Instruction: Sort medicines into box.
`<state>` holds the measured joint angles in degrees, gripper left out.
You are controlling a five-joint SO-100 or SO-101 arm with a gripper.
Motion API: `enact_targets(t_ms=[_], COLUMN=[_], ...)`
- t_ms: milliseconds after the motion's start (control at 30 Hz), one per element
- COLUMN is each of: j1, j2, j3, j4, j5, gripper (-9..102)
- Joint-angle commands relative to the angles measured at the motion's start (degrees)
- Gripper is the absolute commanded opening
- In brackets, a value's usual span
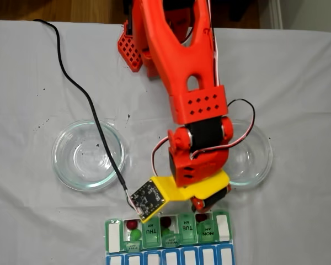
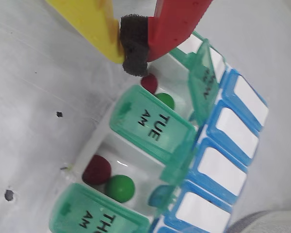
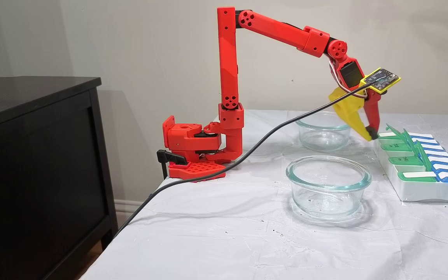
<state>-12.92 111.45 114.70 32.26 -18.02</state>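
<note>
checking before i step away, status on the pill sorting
Gripper fingers shut, empty, over box. Red ball and green ball share an open cell. Nothing in the way.

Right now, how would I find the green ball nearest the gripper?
Start at the pill box by the cloth's edge. In the wrist view, find the open cell beyond the TUE lid, just under the gripper. The green ball sits there beside a red ball, farther from the tips.
</note>
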Motion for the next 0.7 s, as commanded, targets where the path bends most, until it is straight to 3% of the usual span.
enact_targets(t_ms=[0,167,433,667], j1=[4.4,3.5,-3.5,-4.2], j2=[7.8,8.2,7.7,3.4], j3=[-7.5,-3.3,3.4,2.7], j4=[-10.5,-21.5,-23.7,-23.4], j5=[5.4,9.1,8.9,8.7], gripper=[0,0,0,0])
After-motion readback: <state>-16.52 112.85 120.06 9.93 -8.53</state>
